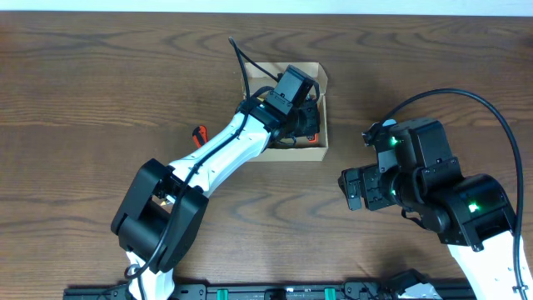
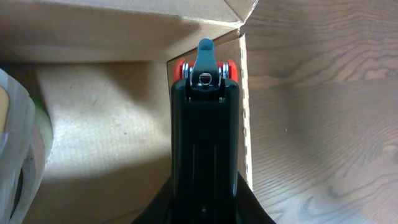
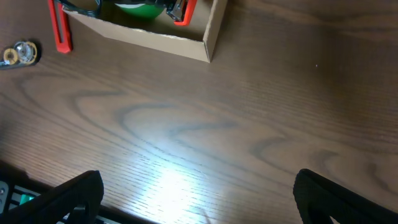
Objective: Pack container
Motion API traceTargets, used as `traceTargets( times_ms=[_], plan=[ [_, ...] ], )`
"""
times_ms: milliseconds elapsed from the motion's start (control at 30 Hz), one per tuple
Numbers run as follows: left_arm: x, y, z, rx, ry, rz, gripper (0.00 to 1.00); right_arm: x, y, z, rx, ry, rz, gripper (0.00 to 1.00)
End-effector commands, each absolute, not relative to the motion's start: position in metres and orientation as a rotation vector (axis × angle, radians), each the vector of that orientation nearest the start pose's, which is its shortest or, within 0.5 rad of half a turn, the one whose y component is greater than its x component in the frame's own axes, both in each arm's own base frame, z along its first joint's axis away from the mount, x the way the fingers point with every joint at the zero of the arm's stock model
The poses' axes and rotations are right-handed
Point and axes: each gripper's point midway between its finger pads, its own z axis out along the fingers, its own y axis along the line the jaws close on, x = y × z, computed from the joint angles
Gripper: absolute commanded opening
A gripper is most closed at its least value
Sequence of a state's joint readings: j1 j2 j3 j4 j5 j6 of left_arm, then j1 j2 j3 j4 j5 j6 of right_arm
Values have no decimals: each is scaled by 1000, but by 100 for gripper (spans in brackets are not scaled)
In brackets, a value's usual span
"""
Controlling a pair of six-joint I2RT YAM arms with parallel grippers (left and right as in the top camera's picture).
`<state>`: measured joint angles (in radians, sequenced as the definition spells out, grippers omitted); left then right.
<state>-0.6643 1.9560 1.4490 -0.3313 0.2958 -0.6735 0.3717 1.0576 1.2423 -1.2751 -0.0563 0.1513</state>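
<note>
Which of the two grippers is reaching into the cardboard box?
The left gripper: it holds a black tool inside the box. The right gripper hangs over the table, jaws wide open.

The right claw stands wide open over the wooden table. At the top edge sits the container, a green object inside it and a red strip just beside.

The left arm has white tubular links between bulky black joint housings, and a thin black cable rises from its far end. The right arm is mostly black, white near its base, with small green lights and a thick black cable arching over it. Its jaws are matte black with rounded tips.
</note>
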Motion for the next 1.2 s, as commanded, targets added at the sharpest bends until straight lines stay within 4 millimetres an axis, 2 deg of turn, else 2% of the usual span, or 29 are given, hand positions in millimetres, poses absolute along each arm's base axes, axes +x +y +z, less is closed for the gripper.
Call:
traceTargets(
  times_ms=[0, 467, 500, 533, 600, 700, 900, 1000, 1167],
  plan=[
    [381, -367, 116, 138, 2582, -919, 6, 213, 96, 230, -337, 2659, 247, 99],
    [382, -372, 114, 145, 2568, -918, 6, 213, 96, 230, -337, 2659, 247, 99],
    [382, -372, 114, 145, 2567, -918, 13, 213, 96, 230, -337, 2659, 247, 99],
    [382, -372, 114, 145, 2567, -918, 26, 213, 96, 230, -337, 2659, 247, 99],
    [383, -372, 115, 146, 2564, -921, 45, 213, 96, 230, -337, 2659, 247, 99],
    [383, -374, 117, 152, 2553, -936, 50, 213, 96, 230, -337, 2659, 247, 99],
    [385, -375, 121, 159, 2537, -942, 48, 213, 96, 230, -337, 2659, 247, 99],
    [386, -376, 131, 186, 2510, -950, 45, 213, 96, 230, -337, 2659, 247, 99],
    [387, -377, 181, 299, 2377, -964, 45, 213, 96, 230, -337, 2659, 247, 99]
  ],
)
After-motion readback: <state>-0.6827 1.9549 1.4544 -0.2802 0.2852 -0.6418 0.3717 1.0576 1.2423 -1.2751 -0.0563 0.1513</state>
